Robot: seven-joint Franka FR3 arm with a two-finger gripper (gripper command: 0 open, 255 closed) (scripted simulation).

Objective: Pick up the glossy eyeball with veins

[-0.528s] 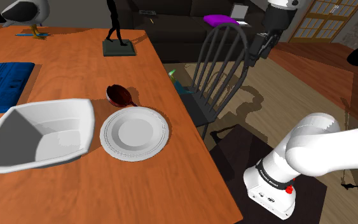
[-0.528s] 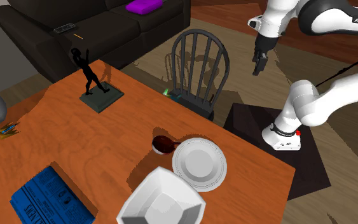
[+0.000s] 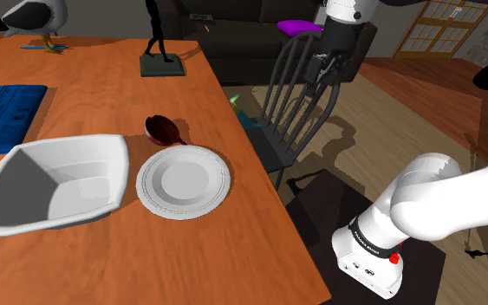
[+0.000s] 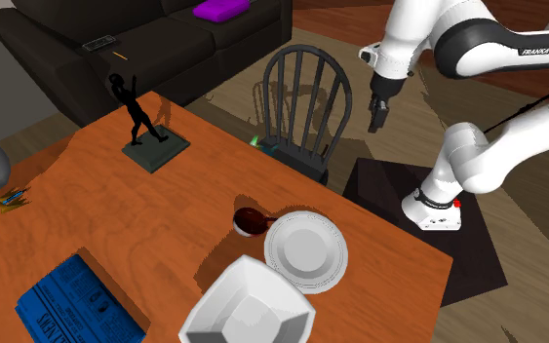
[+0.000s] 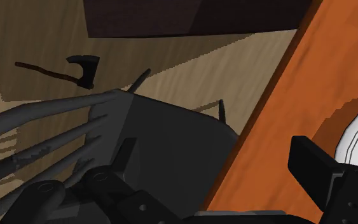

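Currently, the eyeball [image 3: 162, 130] is being shown as a dark red, glossy, rounded thing lying on the orange-brown table [image 3: 103, 95], just beside the rim of a white plate [image 3: 184, 180]; whether the two are touching cannot be told. On the plate's other side, toward the shoulder view's left, a large white bowl [image 3: 51, 182] with angular walls is being borne by the same table. Farther along the table, a blue flat pad [image 3: 6, 113], a black figure on a square base [image 3: 157, 43] and a grey-and-white bird [image 3: 34, 17] are being displayed near the far edge.

Beyond the table's edge, a dark spindle-back chair [image 3: 298, 95] is being seen on the wooden floor, and behind it a dark sofa [image 4: 116, 39] with a purple cushion [image 3: 301, 27].

The gripper [image 3: 324, 74] is being held in the air over the chair's back, off the table and well apart from the eyeball. In the wrist view its black fingers [image 5: 314, 167] are being kept apart, so the gripper is open, with the chair's seat and the table's edge showing between them. A small axe [image 5: 82, 69] is being seen on the floor past the chair. The arm's white stand [image 3: 372, 256] is resting on a dark mat.
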